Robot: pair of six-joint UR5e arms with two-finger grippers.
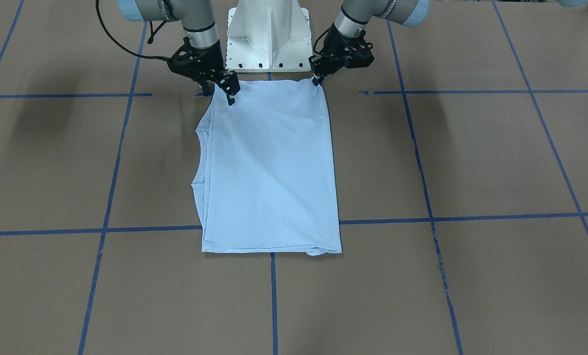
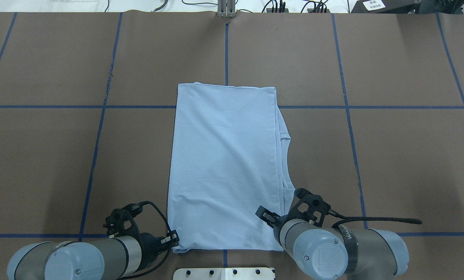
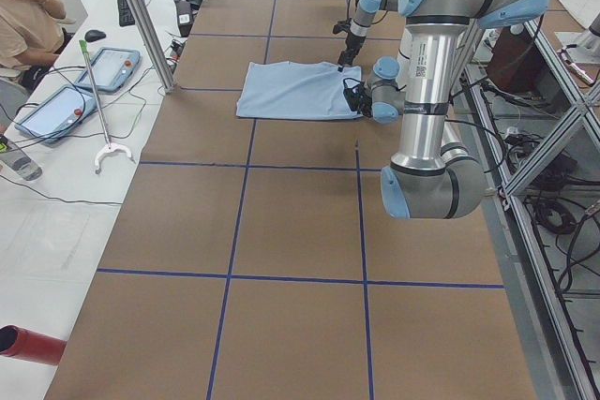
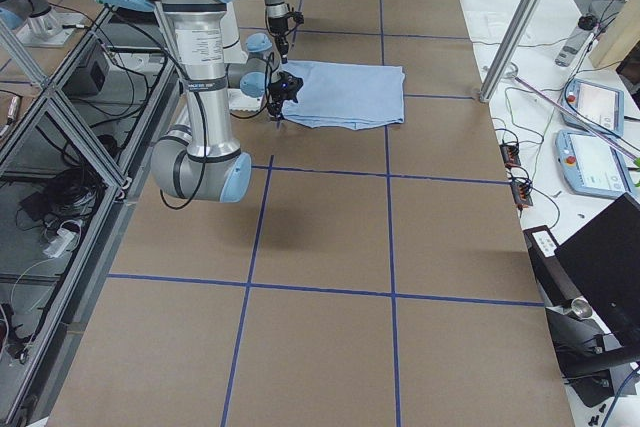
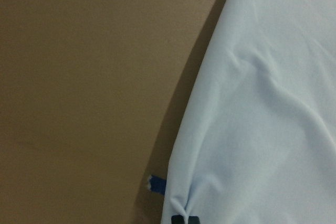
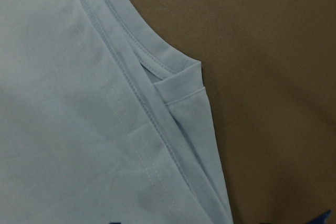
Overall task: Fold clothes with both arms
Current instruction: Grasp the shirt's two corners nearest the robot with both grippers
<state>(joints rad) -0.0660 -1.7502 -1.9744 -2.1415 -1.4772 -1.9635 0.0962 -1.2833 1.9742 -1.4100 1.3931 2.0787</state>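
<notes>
The light blue T-shirt lies flat on the brown table as a long folded rectangle, and it also shows in the overhead view. Its print and collar label are hidden. Sleeve and hem layers stick out along the robot's right side. My left gripper is at the near left corner, and its black fingertips are shut on puckered cloth. My right gripper is over the near right corner, fingers apart, one on the cloth and one beside it.
The white pedestal base stands just behind the shirt's near edge. Blue tape lines mark a grid on the table. A person sits at a side table with tablets beyond the far edge.
</notes>
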